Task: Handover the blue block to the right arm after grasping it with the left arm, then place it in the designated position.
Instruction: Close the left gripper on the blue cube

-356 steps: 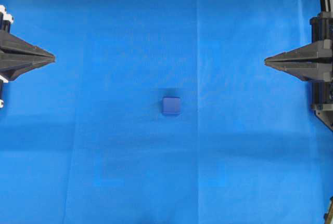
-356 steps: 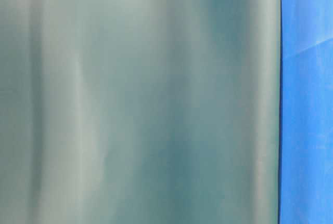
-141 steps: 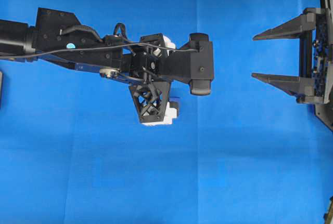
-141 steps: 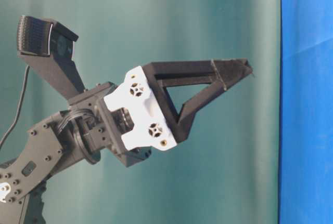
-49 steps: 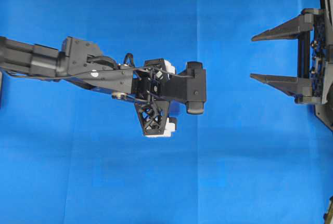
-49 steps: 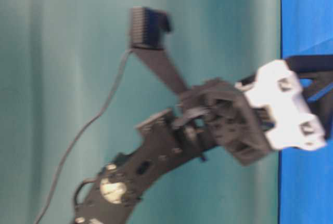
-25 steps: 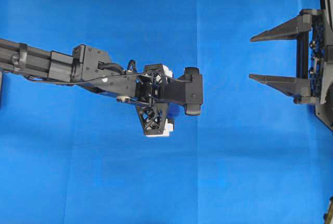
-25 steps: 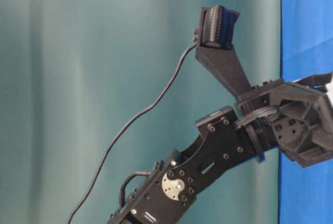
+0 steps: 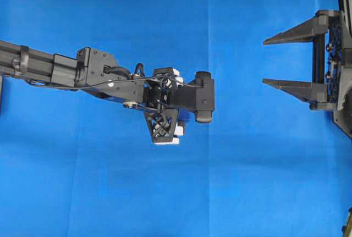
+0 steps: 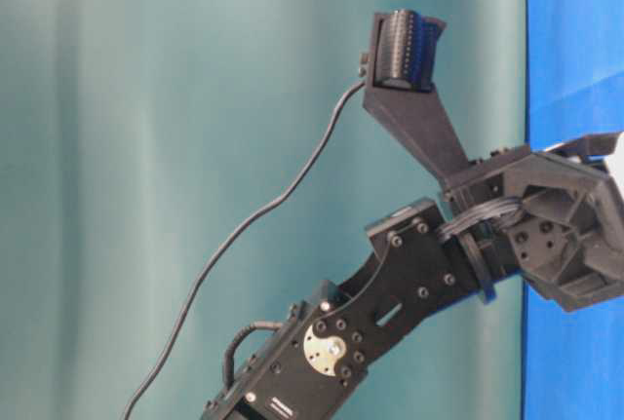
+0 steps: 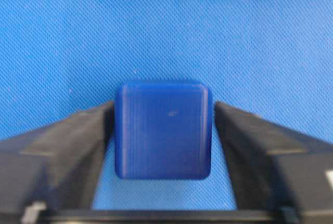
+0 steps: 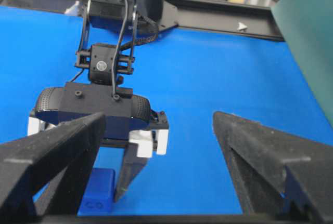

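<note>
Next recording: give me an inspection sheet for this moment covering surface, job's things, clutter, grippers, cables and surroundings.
Surface: blue cloth, faint fold lines.
Job's things: blue block on the cloth, between the left gripper's fingers.
Clutter: nothing seen.
Grippers: left gripper down at the block, fingers at its two sides, firm grip not confirmed; right gripper open, holding nothing, at the right edge.
Cables: black cable looping from the left arm's wrist camera.
Surroundings: teal backdrop.
</note>
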